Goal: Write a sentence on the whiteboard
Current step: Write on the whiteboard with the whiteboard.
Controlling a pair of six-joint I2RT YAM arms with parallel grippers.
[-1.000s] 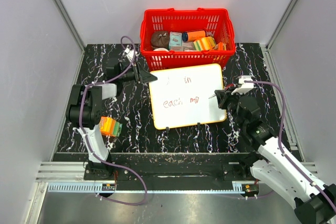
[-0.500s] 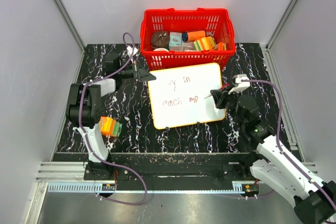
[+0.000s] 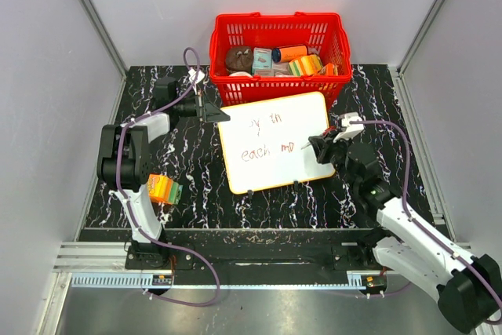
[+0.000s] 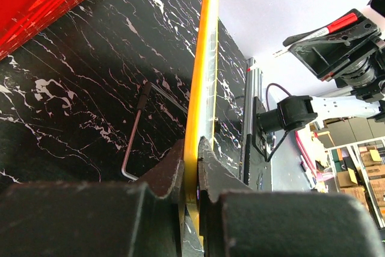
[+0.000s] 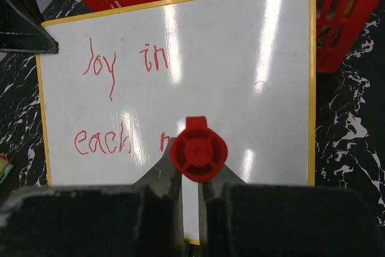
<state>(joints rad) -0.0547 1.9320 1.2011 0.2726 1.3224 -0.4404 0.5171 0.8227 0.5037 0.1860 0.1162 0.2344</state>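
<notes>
Left gripper [image 4: 191,148] is clenched on the yellow rim of the whiteboard [image 3: 302,119], both jaws pressed flat against the thin edge at the board's left side, near its far left corner. Right gripper [image 5: 191,176] is closed around a red marker [image 5: 198,151], whose round rear cap sits between the two jaws and faces the wrist camera.

Whiteboard position: held up at a tilt over the black marbled table [image 3: 196,170] by the left gripper, just in front of the red basket [image 3: 274,16], with its far edge close against the basket's front wall. The board is rotated slightly, its right side lying further from the arm bases than its left.

The sentence [image 5: 102,142] is in thin red handwriting mostly on the left half of the board, in two lines. The upper line reads "Joy in". The lower line reads "each" followed by the start of another word, partly hidden by the marker in the wrist view. The rest of the board is unmarked.

Marker tip: over the board, just right of the lower line; contact with the surface cannot be confirmed.

An orange and green box [image 3: 165,189] lies beside the left arm, well apart from the board
</notes>
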